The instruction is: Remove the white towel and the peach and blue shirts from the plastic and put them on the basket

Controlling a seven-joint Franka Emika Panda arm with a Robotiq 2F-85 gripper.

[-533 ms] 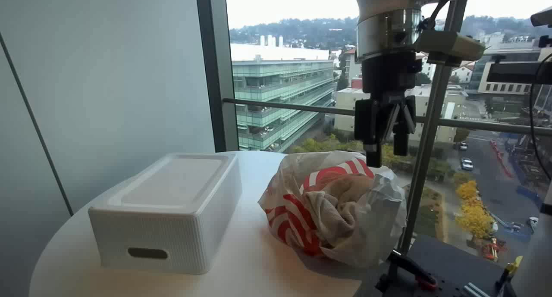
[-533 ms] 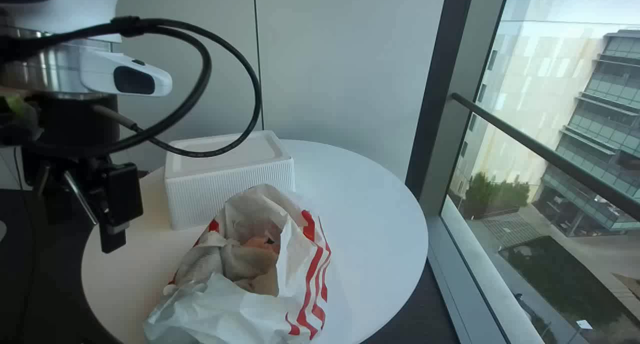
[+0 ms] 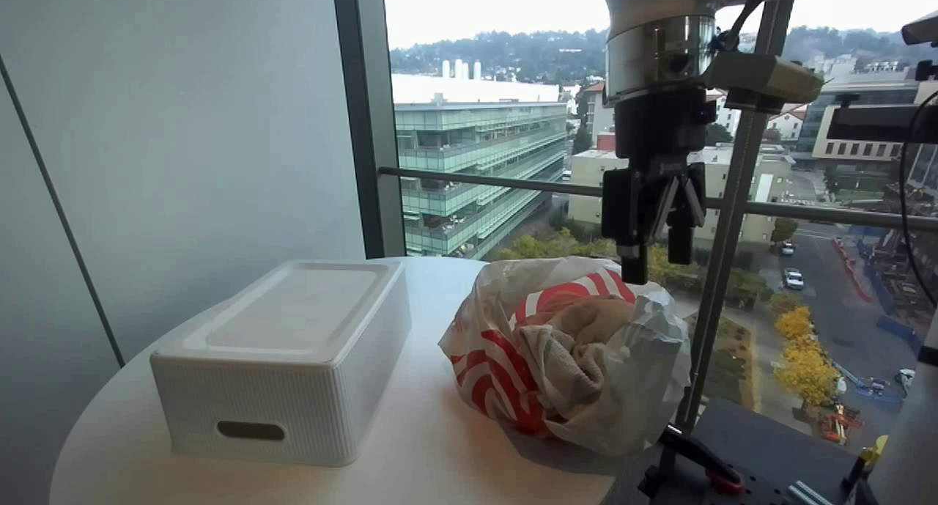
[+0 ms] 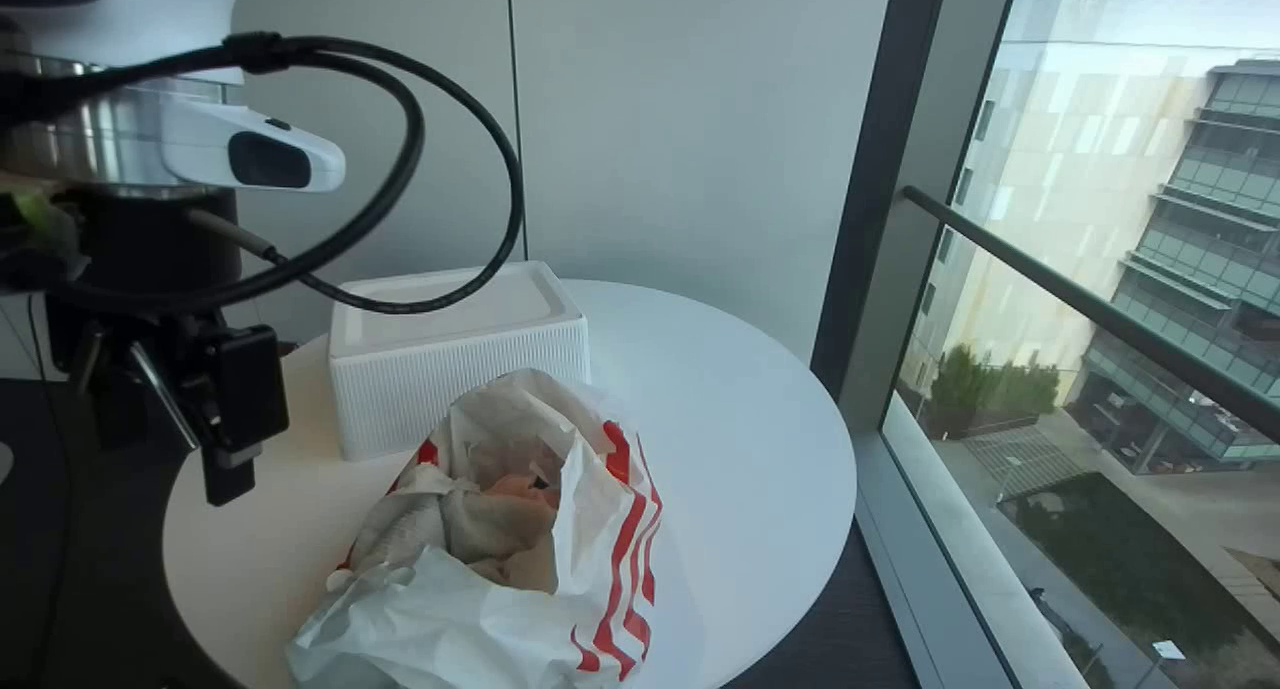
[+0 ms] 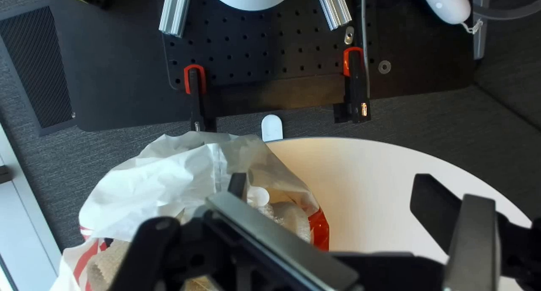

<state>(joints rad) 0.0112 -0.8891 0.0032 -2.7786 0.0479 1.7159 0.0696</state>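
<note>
Removal seemingly awaits a grasp

A closed-topped, ribbed white plastic box (image 3: 275,377) stands below and aside from the black two-finger gripper (image 3: 657,262); nearer beneath, a red-and-white plastic bag (image 3: 498,377) holds bunched beige cloth (image 3: 564,358). Fingers (image 5: 435,213) apart, the gripper should next descend and pinch.

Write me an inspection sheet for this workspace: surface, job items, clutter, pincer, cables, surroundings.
Surface: round white table, bearing plastic bag and basket.
Job items: pale cloth and peach cloth inside the open bag; blue shirt can't be made out; basket's flat side up, lid or base unclear.
Clutter: clamps on the black plate; white handheld device nearby.
Pincer: open, holding nothing.
Cables: black cable, loop overlapping the basket in an exterior view.
Surroundings: grey wall, window, buildings outside.
</note>
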